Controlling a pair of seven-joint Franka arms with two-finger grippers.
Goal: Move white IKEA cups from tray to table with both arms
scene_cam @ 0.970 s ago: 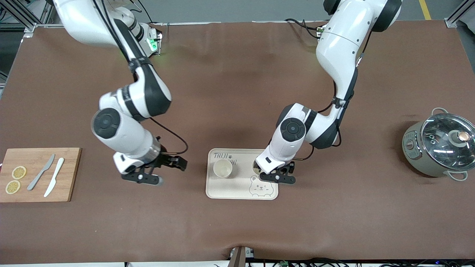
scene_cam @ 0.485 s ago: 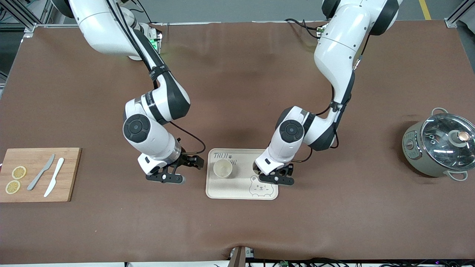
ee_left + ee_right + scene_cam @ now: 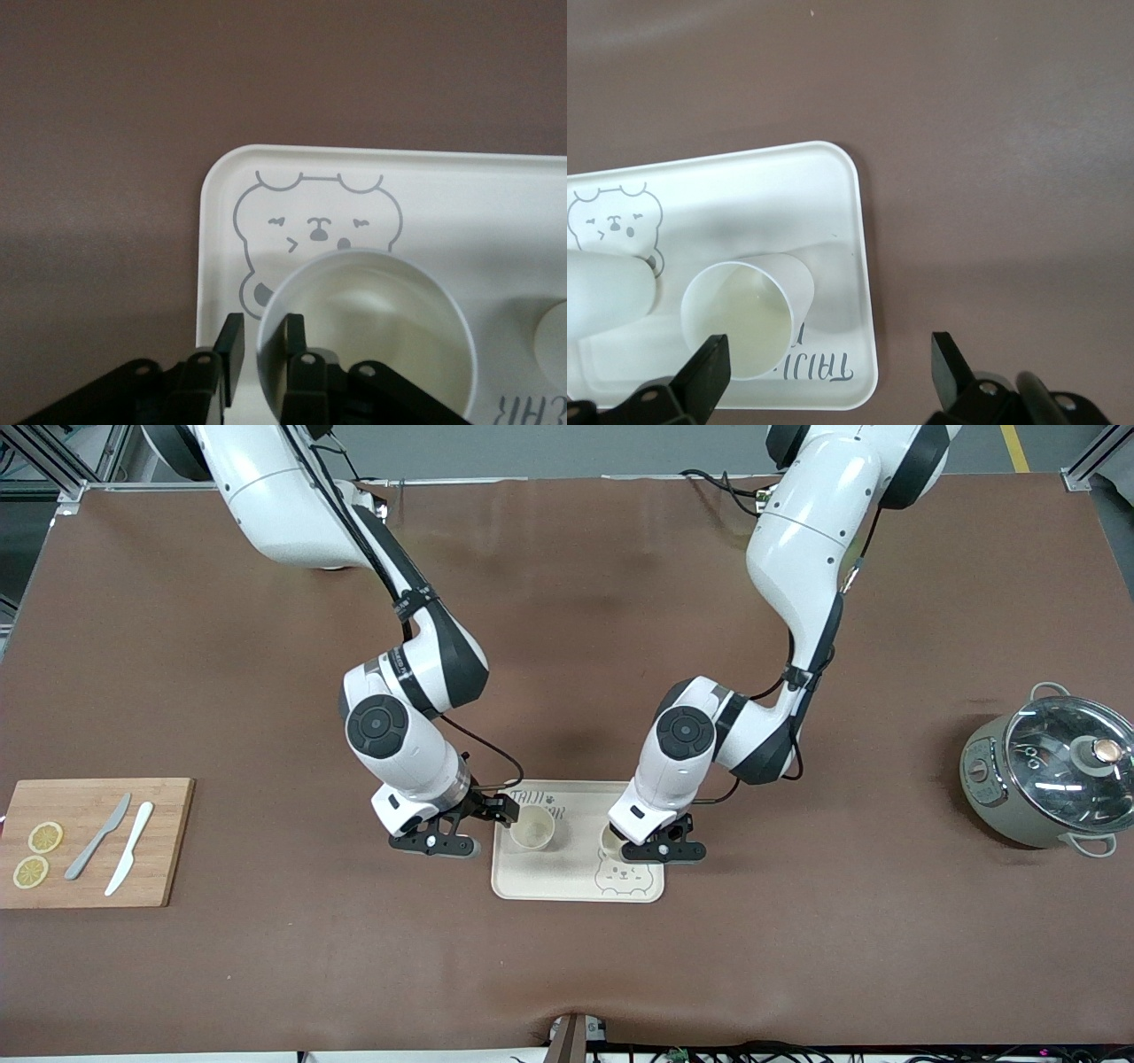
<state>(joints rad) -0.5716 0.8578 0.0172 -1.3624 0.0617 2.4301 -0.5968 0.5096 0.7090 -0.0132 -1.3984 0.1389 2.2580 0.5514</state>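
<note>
A cream tray (image 3: 576, 881) with a bear print lies mid-table. One white cup (image 3: 532, 829) stands upright on it, at the end toward the right arm. My left gripper (image 3: 631, 850) is closing on the rim of the second white cup (image 3: 609, 840), low over the tray by the bear print. In the left wrist view one finger (image 3: 231, 354) is outside the cup (image 3: 368, 328) and one inside. My right gripper (image 3: 469, 828) is open and empty over the tray's edge beside the standing cup. The right wrist view shows its wide jaws (image 3: 828, 372) beside that cup (image 3: 740, 319).
A wooden cutting board (image 3: 97, 886) with two lemon slices and two knives lies toward the right arm's end. A grey-green pot (image 3: 1001, 788) with a glass lid stands toward the left arm's end. Brown table surface surrounds the tray.
My right arm has swung from near the cutting board over to the tray's edge, gripper still open. My left gripper has lowered slightly and begun to close on its cup over the tray.
</note>
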